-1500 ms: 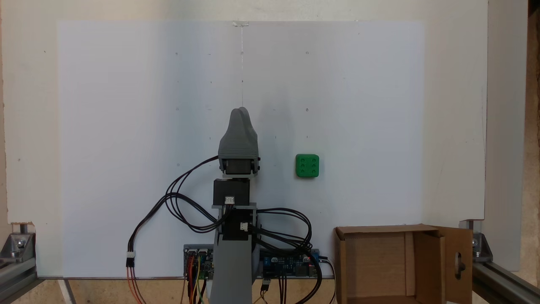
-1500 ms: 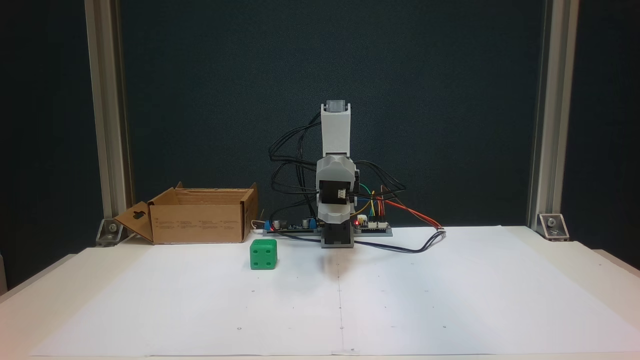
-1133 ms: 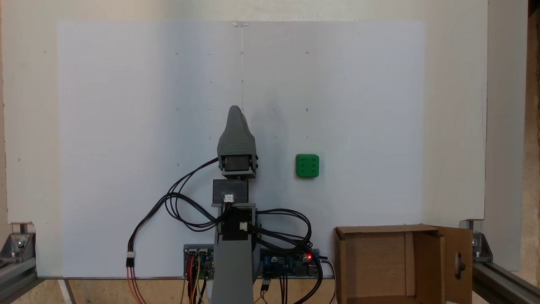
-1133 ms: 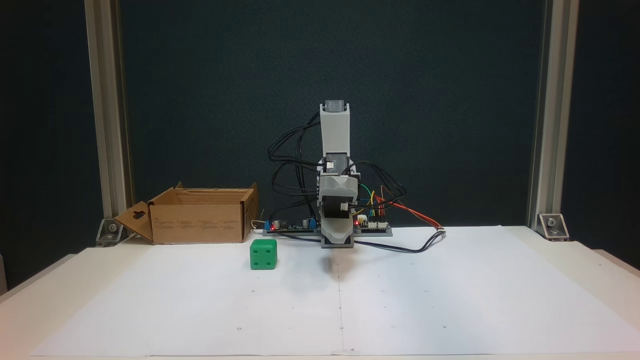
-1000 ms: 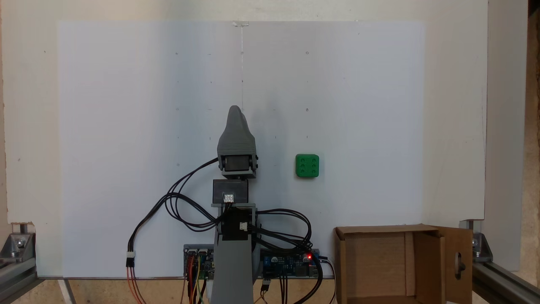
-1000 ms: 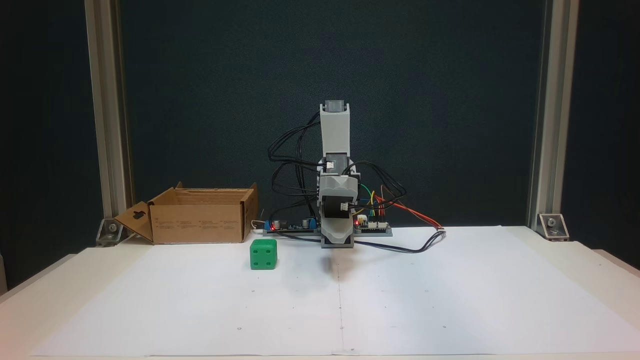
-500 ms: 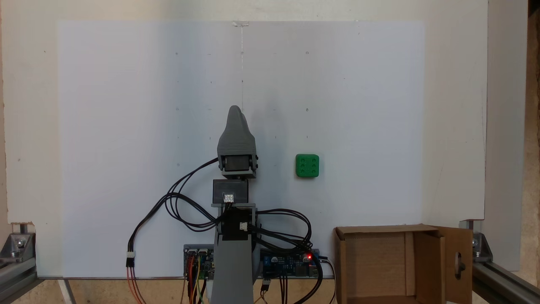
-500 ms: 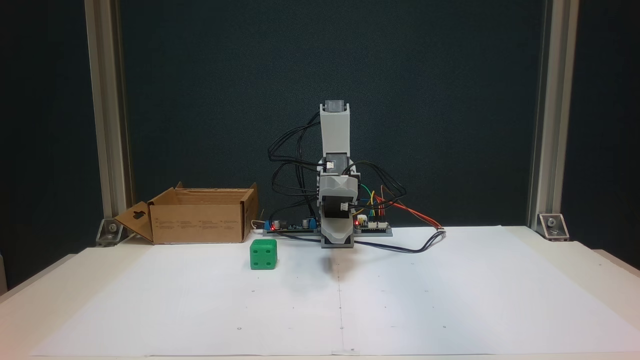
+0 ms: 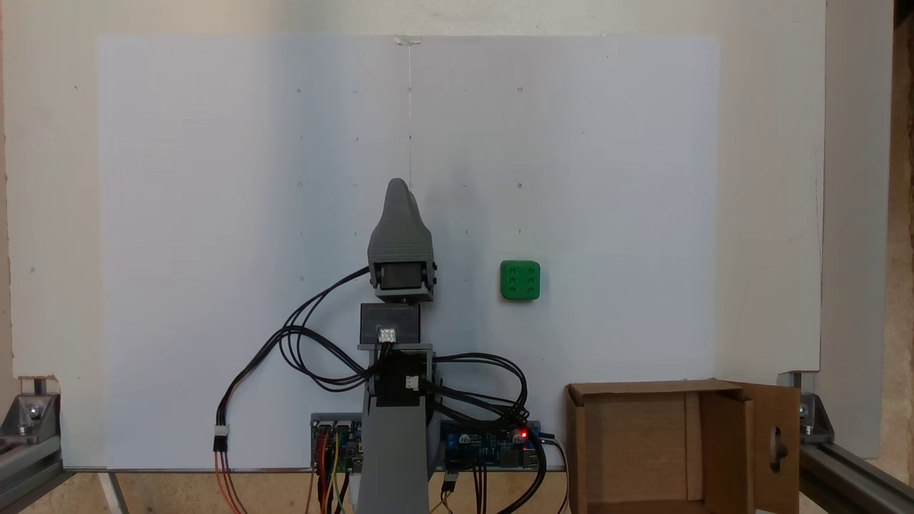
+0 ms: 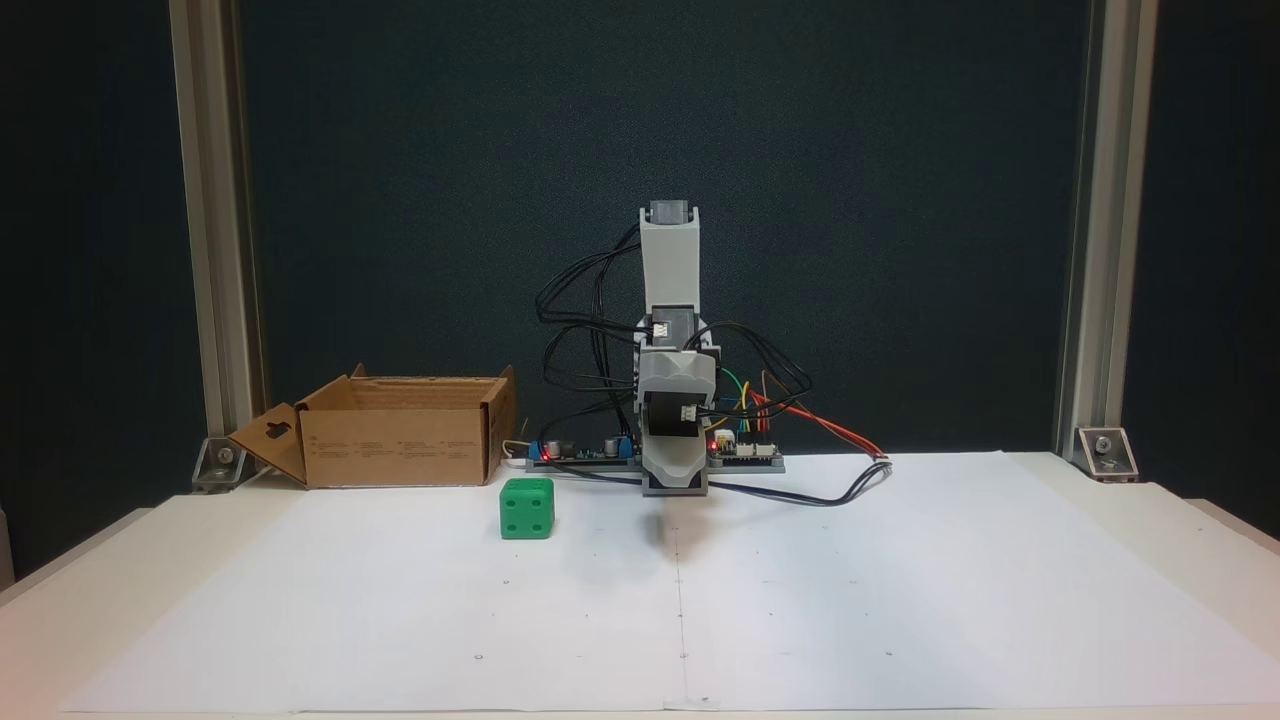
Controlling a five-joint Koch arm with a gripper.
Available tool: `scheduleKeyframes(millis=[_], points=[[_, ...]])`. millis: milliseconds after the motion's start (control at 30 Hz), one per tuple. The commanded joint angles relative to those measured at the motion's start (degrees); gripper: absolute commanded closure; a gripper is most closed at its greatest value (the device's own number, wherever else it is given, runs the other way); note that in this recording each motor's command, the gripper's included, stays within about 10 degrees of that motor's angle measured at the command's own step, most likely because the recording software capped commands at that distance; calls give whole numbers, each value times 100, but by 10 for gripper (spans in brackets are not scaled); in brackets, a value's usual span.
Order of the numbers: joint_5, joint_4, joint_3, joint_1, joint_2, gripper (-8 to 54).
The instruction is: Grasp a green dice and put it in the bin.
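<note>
while raised over its base, grey robot arm [image 9: 391,428] at the bottom middle of a fixed view from above, pointing up the picture across a white paper sheet [image 9: 214,178]. gripper [image 9: 398,187] at the tip, seen from above as one tapered grey shell; jaws stacked one behind the other for both cameras, so cannot tell whether parted or closed, and nothing seen held in it. green dice [image 9: 520,280] flat on the paper, to the right of the gripper in that view and well apart from it, six pips on top. same dice [image 10: 527,508] in a fixed view from the front, left of the gripper [image 10: 676,478], four pips facing the camera. cardboard box [image 9: 685,446] at the bottom right corner seen from above, open on top, one flap with a handle cut-out folded outward; near the dice but not touching it. same box [image 10: 400,432] at the back left seen from the front, behind the dice. black cables [image 9: 300,343] looping from the arm down to circuit boards [image 9: 485,444] beside the base, one small red light lit. metal frame posts [image 10: 210,230] at both sides against a dark backdrop.
</note>
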Motion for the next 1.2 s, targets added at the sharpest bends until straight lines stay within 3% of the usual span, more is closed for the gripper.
scheduleKeyframes(millis=[0,333,733,1000,1167], points=[[158,-88,97,-35,563,25],[158,1151,-861,0,571,24],[193,5720,-2716,18,563,22],[782,8664,-4544,387,501,22],[817,10466,-5599,923,-237,22]])
